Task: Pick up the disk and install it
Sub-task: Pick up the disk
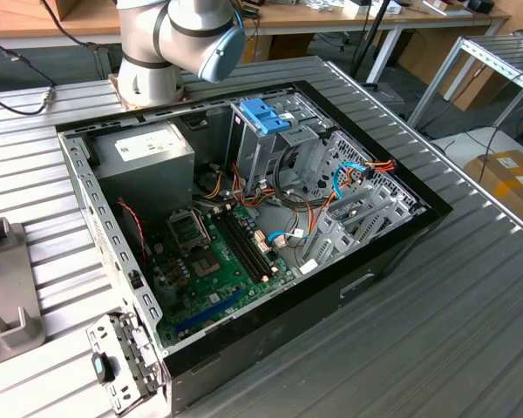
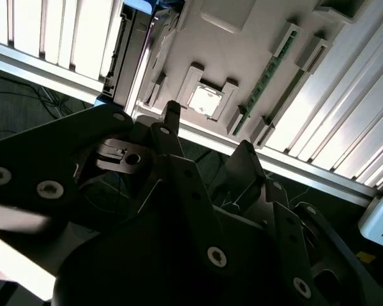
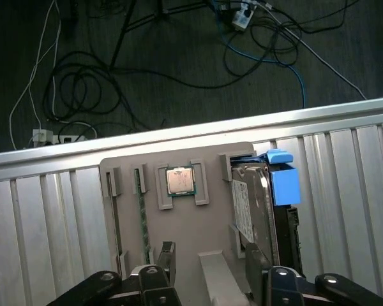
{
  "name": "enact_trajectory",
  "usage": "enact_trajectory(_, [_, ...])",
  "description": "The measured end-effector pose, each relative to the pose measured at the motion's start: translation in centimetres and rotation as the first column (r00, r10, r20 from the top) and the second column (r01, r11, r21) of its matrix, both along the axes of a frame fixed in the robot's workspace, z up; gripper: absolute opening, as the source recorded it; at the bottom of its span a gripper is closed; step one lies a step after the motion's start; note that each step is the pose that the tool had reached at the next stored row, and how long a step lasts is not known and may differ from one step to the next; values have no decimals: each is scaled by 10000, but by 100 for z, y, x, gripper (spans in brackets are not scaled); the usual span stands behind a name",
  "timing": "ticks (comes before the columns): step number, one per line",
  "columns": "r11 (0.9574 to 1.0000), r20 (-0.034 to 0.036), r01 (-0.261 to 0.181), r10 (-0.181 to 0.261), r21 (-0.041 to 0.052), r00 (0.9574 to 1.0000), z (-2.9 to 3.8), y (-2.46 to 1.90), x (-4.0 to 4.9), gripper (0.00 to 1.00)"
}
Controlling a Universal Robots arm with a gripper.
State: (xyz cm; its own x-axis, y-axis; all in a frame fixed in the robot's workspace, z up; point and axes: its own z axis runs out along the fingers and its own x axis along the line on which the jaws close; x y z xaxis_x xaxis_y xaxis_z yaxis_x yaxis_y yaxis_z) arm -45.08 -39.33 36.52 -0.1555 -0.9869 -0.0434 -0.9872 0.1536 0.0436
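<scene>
Disk (image 3: 250, 204): on edge in the tray's (image 3: 210, 236) end slot, blue rails on, beside the CPU (image 3: 179, 180).
My gripper (image 3: 214, 284): jaws apart, nothing held, over the tray near the disk.
Case (image 1: 392, 248): open on the table (image 1: 471, 331).

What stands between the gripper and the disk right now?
Nothing visible does. In the first wrist view the disk sits in its slot on the grey holder, and the open gripper faces it with nothing in between.
</scene>
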Motion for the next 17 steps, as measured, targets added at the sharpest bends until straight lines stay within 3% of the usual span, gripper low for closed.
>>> enact_trajectory(5, [9983, -2, -580, 580, -1, 9983, -2, 22, 0, 56])
enact_trajectory(11, [9968, 0, -800, 800, -1, 9968, -11, 188, 0, 56])
enact_trajectory(17, [9946, 1, -1033, 1033, -1, 9946, -22, 263, 0, 56])
